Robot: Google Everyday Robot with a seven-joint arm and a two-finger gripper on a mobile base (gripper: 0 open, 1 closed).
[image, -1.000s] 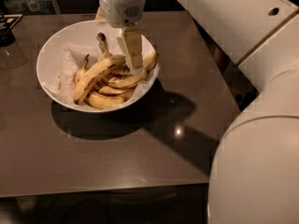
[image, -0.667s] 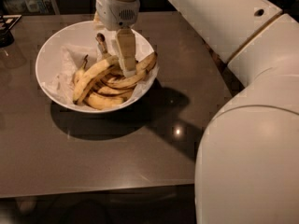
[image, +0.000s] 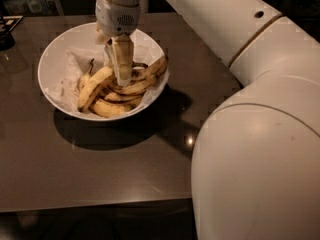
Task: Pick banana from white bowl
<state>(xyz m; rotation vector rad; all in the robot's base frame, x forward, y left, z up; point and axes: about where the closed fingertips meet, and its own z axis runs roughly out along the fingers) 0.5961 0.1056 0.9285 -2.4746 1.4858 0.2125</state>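
The white bowl (image: pixel 55 59), lined with crumpled white paper, stands on the dark table at the upper left. Several bananas lie piled in its right half. The banana (image: pixel 93 87), long, thick and pale yellow with a thin dark streak, lies at the left of the pile, slanting from lower left to upper right. My gripper (image: pixel 122 78) points straight down into the bowl. Its tip is at the pile's middle, just right of the banana's upper end. Whether it touches the fruit cannot be told.
My white arm (image: pixel 250 134) fills the right side and hides that part of the table (image: pixel 100 174). A dark object (image: pixel 6 34) sits at the far left edge. The table's front edge runs along the bottom.
The gripper has shifted a little to the left over the bowl and sits lower into the banana pile. The bananas and bowl have not moved.
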